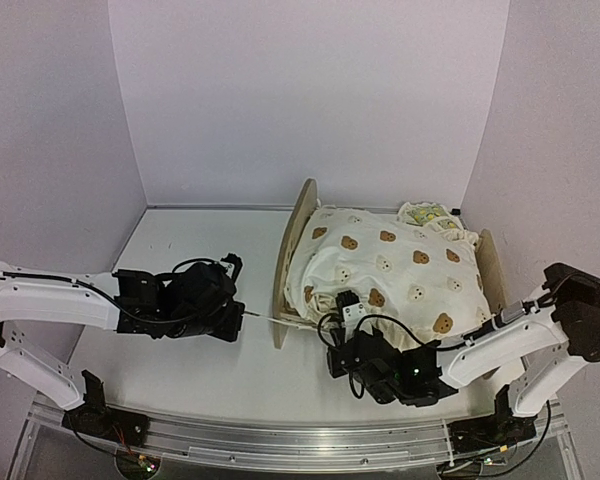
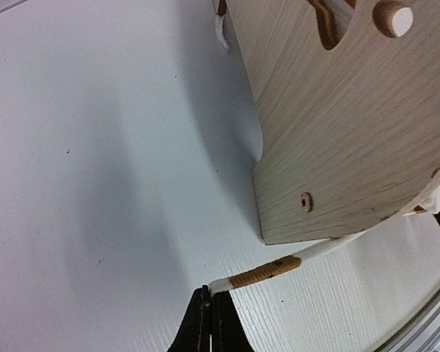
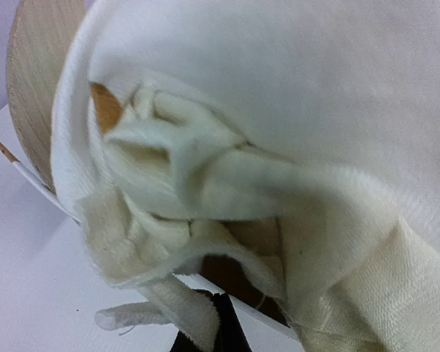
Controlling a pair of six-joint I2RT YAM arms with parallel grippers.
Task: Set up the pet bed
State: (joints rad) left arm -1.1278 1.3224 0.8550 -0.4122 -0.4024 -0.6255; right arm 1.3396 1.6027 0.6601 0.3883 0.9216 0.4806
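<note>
**A:** What fills most of the overhead view?

**B:** The white table (image 1: 180,240). On it, right of centre, stands the pet bed (image 1: 284,300), lying left to right across the frame. Its left end board (image 1: 296,245) is at mid-frame and its right end board (image 1: 492,262) is towards the right edge.

**A:** And on the bed?

**B:** A bear-print cushion (image 1: 390,262) is heaped between the two boards and covers everything inside the frame. Its lower edge spills towards the bottom of the picture. A lemon-print pillow (image 1: 425,213) shows just behind the cushion's upper right corner, touching it.

**A:** Where are the arms?

**B:** The left one reaches in from the left edge and stops just short of the left end board. The right one comes from the lower right and ends at the cushion's lower edge.

**A:** How do the jaws stand?

**B:** The left gripper (image 2: 210,301) has its jaws pressed together on the end of a white cord (image 2: 319,251). The cord has a tan-wrapped stretch and runs to the foot of the left end board. The right gripper (image 3: 218,328) is low in its wrist view, jaws closed and pinching a length of white cord.

**A:** Is the cord taut?

**B:** From overhead it runs in a straight line between the fingers and the board.
</note>
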